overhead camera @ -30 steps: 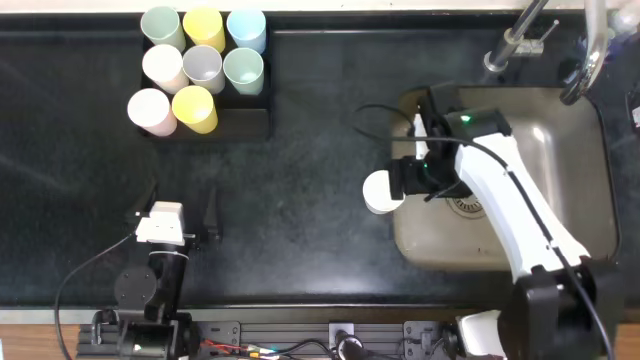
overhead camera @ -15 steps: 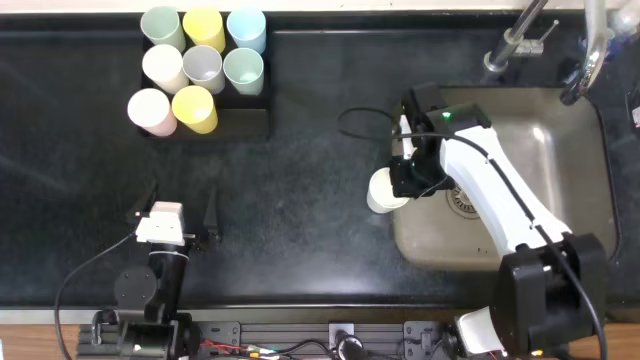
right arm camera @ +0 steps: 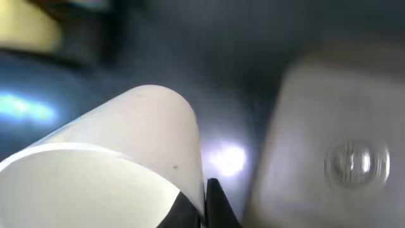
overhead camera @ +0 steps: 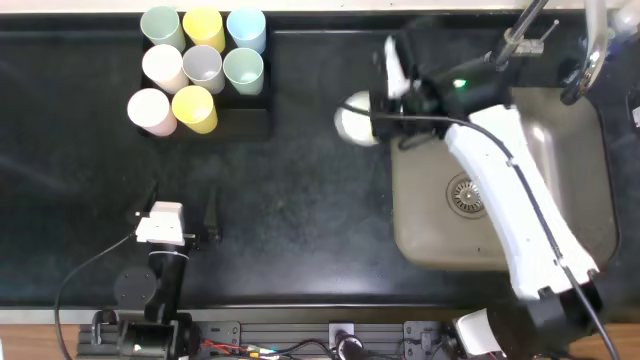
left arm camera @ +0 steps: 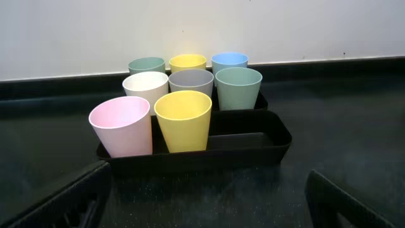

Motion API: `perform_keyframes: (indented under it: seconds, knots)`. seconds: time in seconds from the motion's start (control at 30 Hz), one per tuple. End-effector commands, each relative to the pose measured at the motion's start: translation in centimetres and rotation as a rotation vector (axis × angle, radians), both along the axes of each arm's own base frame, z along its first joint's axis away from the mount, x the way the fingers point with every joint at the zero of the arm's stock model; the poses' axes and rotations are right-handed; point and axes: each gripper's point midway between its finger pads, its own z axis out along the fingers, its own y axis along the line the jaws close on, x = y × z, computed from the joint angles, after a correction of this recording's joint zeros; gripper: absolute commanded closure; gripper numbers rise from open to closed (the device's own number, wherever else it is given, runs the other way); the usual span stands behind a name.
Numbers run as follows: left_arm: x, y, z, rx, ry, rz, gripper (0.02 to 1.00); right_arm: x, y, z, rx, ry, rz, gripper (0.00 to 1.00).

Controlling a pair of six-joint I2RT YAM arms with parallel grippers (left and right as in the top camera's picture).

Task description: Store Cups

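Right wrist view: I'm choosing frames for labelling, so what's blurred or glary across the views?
Right wrist view: the white cup reads, the sink drain smears, glare spots the counter. Top view: that cup and the right hand smear, the tray is crisp. Left wrist view: tray and cups crisp, evenly lit.

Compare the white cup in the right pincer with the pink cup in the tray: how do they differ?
Colour: the white cup is white, the pink cup pale pink. Place: the white cup is over the dark counter beside the sink; the pink cup stands upright in the black tray. State: the right pincer grips the white cup; no pincer touches the pink cup. Both are plain cups without handles.
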Motion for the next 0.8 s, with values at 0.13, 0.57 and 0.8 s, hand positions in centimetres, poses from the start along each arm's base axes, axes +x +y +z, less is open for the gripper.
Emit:
perform_keyframes:
  seconds: [0.13, 0.57, 0.8]
  knots:
    - [0.0, 0.0, 0.0, 0.003, -0.004, 0.000, 0.018, 0.4, 6.8, 9.8, 0.160, -0.241, 0.114, 0.961]
    - [0.0, 0.0, 0.0, 0.003, -0.004, -0.001, 0.018, 1.4, 15.4, -0.3, 0.104, -0.036, 0.201, 0.958]
    - [0.0, 0.0, 0.0, 0.003, -0.004, 0.000, 0.018, 1.7, 17.3, -4.7, 0.074, 0.043, 0.190, 0.958]
